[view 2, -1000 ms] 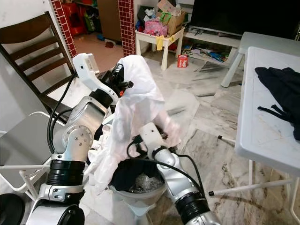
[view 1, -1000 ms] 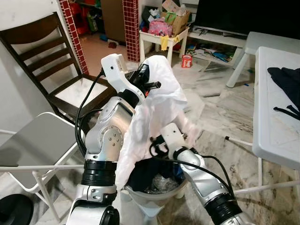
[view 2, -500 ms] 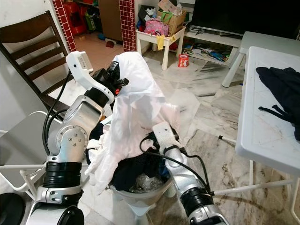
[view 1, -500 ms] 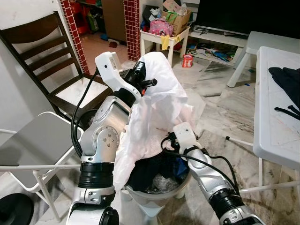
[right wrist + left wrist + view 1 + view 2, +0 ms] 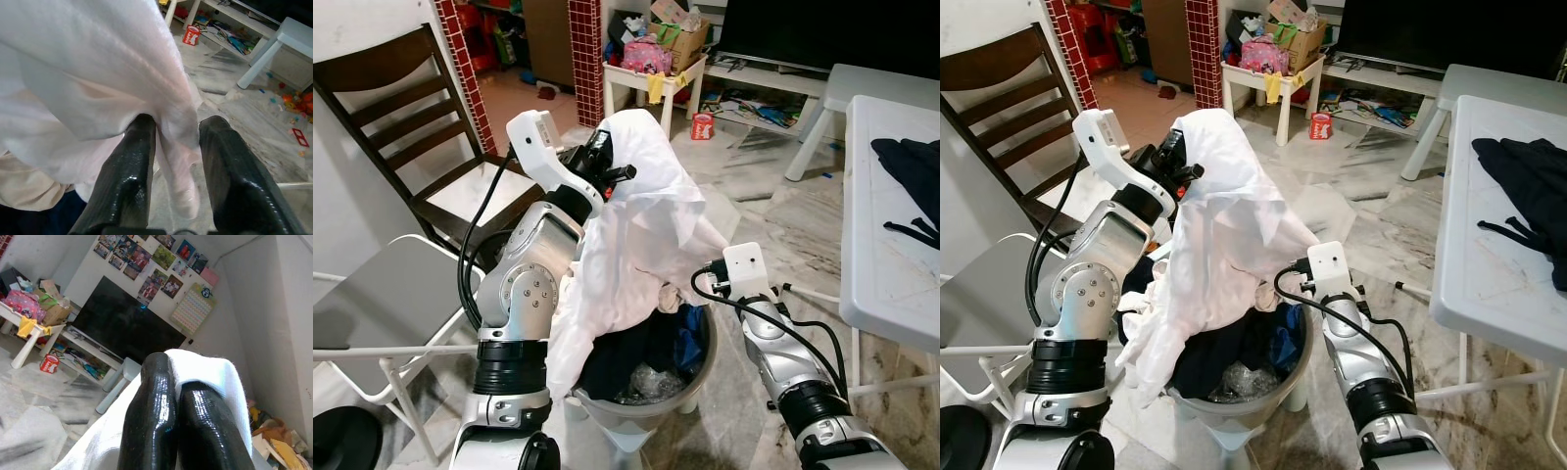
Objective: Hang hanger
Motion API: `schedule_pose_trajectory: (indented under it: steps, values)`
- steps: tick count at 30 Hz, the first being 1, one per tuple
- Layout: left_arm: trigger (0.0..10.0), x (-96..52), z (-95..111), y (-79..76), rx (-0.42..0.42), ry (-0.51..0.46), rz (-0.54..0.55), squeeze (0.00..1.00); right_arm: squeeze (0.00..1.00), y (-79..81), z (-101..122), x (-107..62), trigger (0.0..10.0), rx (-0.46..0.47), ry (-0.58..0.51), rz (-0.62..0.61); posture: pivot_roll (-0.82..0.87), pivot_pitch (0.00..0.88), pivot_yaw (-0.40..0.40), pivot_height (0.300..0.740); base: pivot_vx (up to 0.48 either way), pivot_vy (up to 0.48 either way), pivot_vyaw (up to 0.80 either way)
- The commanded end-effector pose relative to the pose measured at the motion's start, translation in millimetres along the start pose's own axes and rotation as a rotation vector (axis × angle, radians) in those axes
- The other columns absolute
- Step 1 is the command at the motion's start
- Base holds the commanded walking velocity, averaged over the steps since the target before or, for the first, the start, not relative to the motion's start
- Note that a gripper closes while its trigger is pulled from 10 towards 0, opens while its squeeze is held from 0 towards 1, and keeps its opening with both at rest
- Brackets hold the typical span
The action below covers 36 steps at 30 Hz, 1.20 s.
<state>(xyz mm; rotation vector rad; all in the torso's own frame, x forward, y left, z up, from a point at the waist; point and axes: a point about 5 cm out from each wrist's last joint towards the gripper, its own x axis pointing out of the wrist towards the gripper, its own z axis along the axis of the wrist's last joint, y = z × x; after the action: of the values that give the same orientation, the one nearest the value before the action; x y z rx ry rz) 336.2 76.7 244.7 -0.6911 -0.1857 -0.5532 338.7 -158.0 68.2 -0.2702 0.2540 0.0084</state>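
A white garment hangs from my raised left gripper, which is shut on its top fold. The cloth drapes down into a grey laundry basket holding dark clothes. My right gripper is at the garment's lower right edge, just above the basket rim. Its fingers stand apart with a strip of the white cloth hanging between them. In the eye views the right fingertips are hidden behind the wrist block. I see no hanger.
A dark wooden chair and a grey folding chair stand to my left. A white table with a dark garment is on my right. A cluttered small table and a red can lie ahead.
My right arm has drawn back to the right, from deep under the garment over the basket to the cloth's right edge. The left gripper still holds the garment up.
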Motion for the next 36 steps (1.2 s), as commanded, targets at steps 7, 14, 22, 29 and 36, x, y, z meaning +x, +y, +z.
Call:
schedule_pose_trajectory:
  steps: [7, 14, 22, 29, 36]
  values:
    - [0.0, -23.2, -5, 37.6, 0.126, 0.039, 0.099, 0.0, 0.0, -29.9, 36, 8.6, 0.0, 0.163, -0.131, -0.02, -0.04, 0.0, 0.021, 0.74, 0.0, 0.0, 0.0]
    - [0.0, -50.2, -10, 75.5, 0.173, 0.051, 0.258, 0.0, 0.0, -51.3, 50, 9.3, 0.0, 0.182, -0.175, -0.059, -0.05, 0.0, 0.012, 0.74, 0.0, 0.0, 0.0]
    - [0.0, -87.8, -17, 117.7, 0.216, 0.065, 0.459, 0.0, 0.0, -72.1, 72, 8.6, 0.0, 0.169, -0.26, -0.073, -0.06, 0.0, -0.004, 0.74, 0.0, 0.0, 0.0]
    - [4.3, -113.6, -32, 139.3, 0.212, 0.107, 0.562, 0.0, 0.0, -83.3, 89, 6.0, 0.0, 0.149, -0.322, -0.095, -0.07, 0.0, -0.01, 0.74, 0.0, 0.0, 0.0]
    - [10.0, -116.5, -39, 143.8, 0.191, 0.136, 0.569, 0.0, 0.0, -82.0, 95, 5.6, 0.0, 0.135, -0.34, -0.08, -0.07, 0.0, -0.014, 0.74, 0.0, 0.0, 0.0]
